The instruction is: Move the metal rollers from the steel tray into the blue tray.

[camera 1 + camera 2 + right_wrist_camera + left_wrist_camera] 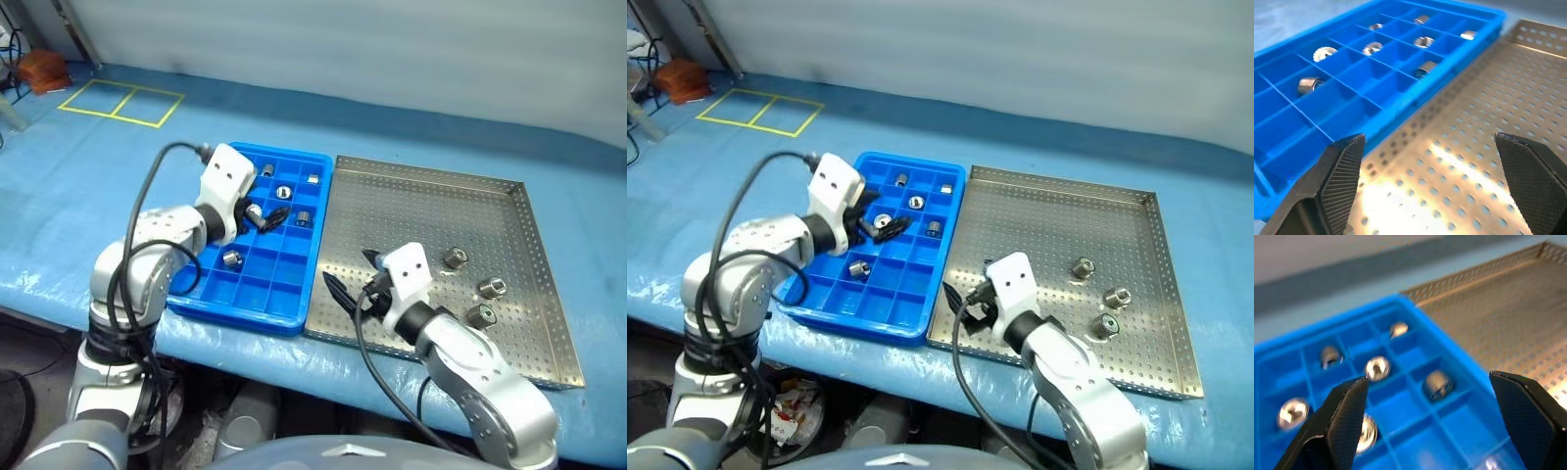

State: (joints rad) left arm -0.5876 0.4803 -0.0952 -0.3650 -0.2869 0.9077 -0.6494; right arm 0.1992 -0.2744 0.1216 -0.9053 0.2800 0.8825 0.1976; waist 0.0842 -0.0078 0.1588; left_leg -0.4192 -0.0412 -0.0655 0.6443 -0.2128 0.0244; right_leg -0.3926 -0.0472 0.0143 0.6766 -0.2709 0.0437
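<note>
blue-covered counter (88, 176) carries blue tray (217, 294) beside steel tray (411, 196). left tool (263, 220) spread, empty, over compartments, probably post-drop. right tool (351, 284) spread, empty, near three metal rollers (480, 314), ready to pick.

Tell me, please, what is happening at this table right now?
A two-armed robot is sorting metal rollers from the steel tray into the blue tray. Three rollers lie in the steel tray, near its right side; eight sit in separate compartments of the blue tray. The left gripper hangs open and empty over the blue tray. The right gripper is open and empty above the steel tray's near left part, apart from the remaining rollers.
</note>
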